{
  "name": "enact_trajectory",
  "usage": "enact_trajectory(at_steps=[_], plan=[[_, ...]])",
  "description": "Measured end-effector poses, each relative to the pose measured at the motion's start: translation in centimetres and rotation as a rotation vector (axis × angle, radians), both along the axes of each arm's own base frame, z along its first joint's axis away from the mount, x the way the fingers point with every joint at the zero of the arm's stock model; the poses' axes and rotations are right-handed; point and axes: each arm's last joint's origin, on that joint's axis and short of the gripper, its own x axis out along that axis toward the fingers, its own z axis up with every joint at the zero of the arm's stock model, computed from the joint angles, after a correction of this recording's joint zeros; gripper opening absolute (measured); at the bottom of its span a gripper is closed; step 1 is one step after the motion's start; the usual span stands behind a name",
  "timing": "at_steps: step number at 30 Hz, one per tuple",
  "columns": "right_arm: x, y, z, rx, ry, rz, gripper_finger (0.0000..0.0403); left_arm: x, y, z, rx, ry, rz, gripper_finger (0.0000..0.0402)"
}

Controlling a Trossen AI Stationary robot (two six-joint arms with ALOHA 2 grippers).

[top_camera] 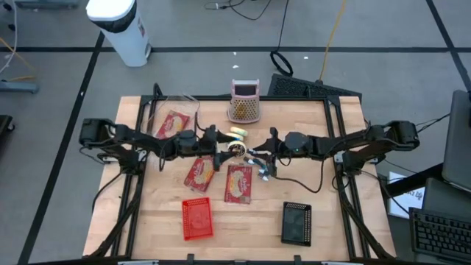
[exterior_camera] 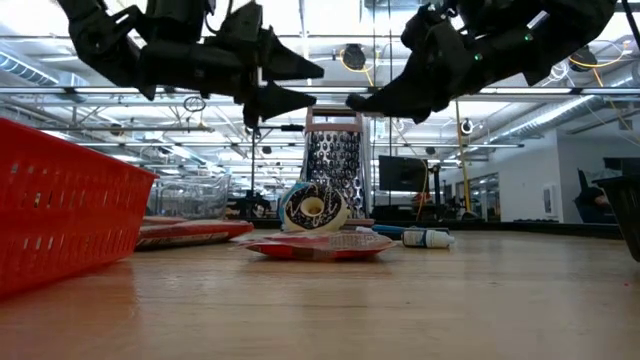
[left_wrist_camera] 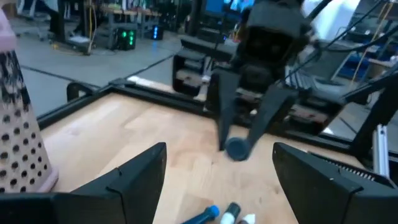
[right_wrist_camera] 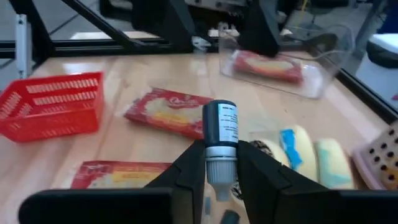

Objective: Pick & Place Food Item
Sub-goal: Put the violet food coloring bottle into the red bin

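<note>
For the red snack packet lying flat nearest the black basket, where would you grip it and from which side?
Grip the red snack packet across its narrow width, coming straight down from above. It lies flat on the table with its long axis running front to back, so its long side edges are free; another packet lies beside it.

red basket [top_camera: 197, 218] and black tray [top_camera: 296, 222] near the bench [top_camera: 147, 213] front, pink-topped grater [top_camera: 244, 101] at the back.

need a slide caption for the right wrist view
Right gripper holds a small dark bottle above snack packets and a red basket.
</note>
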Motion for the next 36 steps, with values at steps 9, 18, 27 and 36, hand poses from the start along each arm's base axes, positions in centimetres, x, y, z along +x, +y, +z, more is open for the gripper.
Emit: enact_trajectory(at_steps=[9, 18, 27, 36], plan=[[0.1, 0.5, 0.3, -0.001, -0.028, 0.016, 0.0071, 4.0, -0.8, 0.1, 0.128, 0.086, -0.101, 0.0296], [0.1, 0.5, 0.3, 0.0, -0.036, 0.021, 0.007, 5.3, -0.7, 1.0, 0.183, 0.119, -0.109, 0.0296], [0.1, 0.8, 0.3, 0.006, -0.036, 0.048, 0.0067, 5.3, -0.7, 0.6, 0.178, 0.153, -0.115, 0.0198], [0.1, 0.7, 0.3, 0.003, -0.035, 0.05, 0.0072, 5.3, -0.7, 0.6, 0.178, 0.149, -0.122, 0.0083]])
